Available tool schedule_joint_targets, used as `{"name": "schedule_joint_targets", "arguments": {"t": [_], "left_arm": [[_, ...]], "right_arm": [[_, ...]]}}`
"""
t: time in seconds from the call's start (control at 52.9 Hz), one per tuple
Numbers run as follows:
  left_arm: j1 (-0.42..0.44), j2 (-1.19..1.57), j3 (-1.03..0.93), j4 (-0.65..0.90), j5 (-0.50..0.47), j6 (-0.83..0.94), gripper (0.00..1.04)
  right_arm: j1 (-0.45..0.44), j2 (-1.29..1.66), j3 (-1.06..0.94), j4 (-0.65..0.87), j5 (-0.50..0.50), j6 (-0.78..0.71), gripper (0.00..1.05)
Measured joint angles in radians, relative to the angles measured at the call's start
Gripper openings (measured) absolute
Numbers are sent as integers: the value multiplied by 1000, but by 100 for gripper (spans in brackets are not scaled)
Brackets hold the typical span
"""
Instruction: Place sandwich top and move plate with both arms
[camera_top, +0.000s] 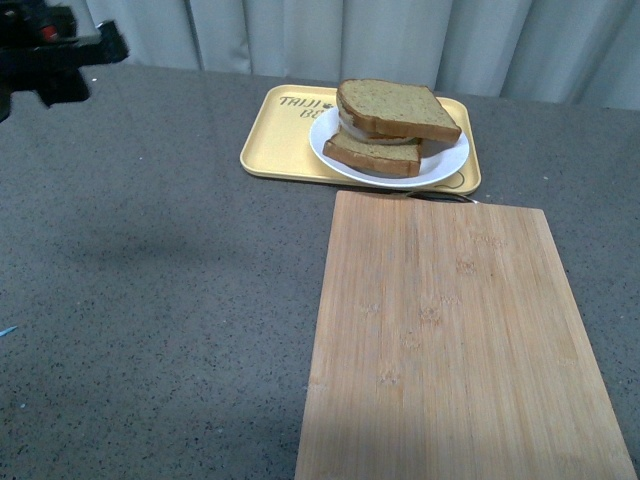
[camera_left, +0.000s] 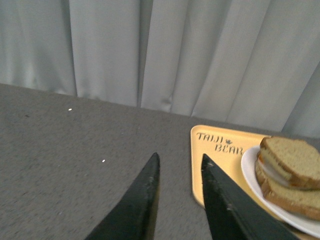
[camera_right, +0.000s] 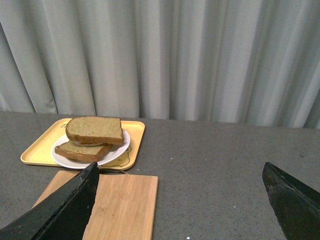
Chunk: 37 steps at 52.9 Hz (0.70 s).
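Grey pleated curtains close off the far edge of a dark speckled worktop (camera_top: 150, 280). Left tool (camera_left: 179, 165), seen from its own wrist, has its two black fingers a narrow gap apart with nothing between them, raised over bare worktop near the left end of the yellow tray (camera_left: 220, 150); in the front view only part of the left arm (camera_top: 50, 50) shows at the upper left. Right tool (camera_right: 180, 172) is spread wide and empty, set well back from the tray with the bamboo cutting board (camera_right: 115, 205) lying between. Sandwich top (camera_top: 395, 108) already rests on the stack, skewed and overhanging the lower slice (camera_top: 372, 155), with pale filling between; the stack sits on the white plate (camera_top: 445, 165), which lies in the right half of the tray, to the right of the left tool and well apart from both. Likely hazards: an uneven two-sided lift or a jolt at the rim would probably tilt the plate and let the offset top slice slide off; a tool closing on the tray lip instead of the plate rim could drag the tray along.
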Motion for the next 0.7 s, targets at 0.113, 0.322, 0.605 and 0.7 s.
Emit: {"name": "schedule_joint_targets", "arguments": {"t": [0.113, 0.322, 0.605, 0.7], "left_arm": [[31, -79, -103, 0, 19, 34, 8], [70, -275, -253, -37, 71, 55, 4], [120, -554, -385, -197, 116, 62, 4], [174, -710, -402, -335, 184, 65, 4]], "right_arm": [[0, 0, 0, 0, 0, 0, 95], [0, 0, 0, 0, 1, 0, 95], [0, 0, 0, 0, 1, 0, 95], [0, 0, 0, 0, 1, 0, 95]]}}
